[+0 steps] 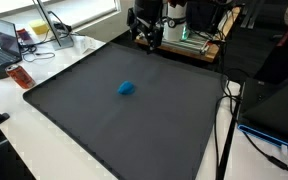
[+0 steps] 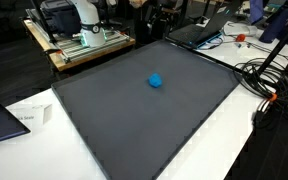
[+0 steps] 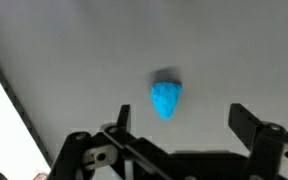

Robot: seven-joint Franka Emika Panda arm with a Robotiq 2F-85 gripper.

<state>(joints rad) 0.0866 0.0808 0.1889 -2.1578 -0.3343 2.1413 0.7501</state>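
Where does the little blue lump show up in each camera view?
In an exterior view: blue lump, just left of centre.
In an exterior view: near centre, slightly right.
Wrist view: centre, above the open tool.
Shared landmark: the dark mat under it.

Dark mat (image 1: 104, 130) covers white table (image 1: 19, 125); laptop (image 1: 4, 42), cables (image 2: 256, 72) at edges.

Oblique exteriors, downward wrist, shared mat (image 1: 104, 125)
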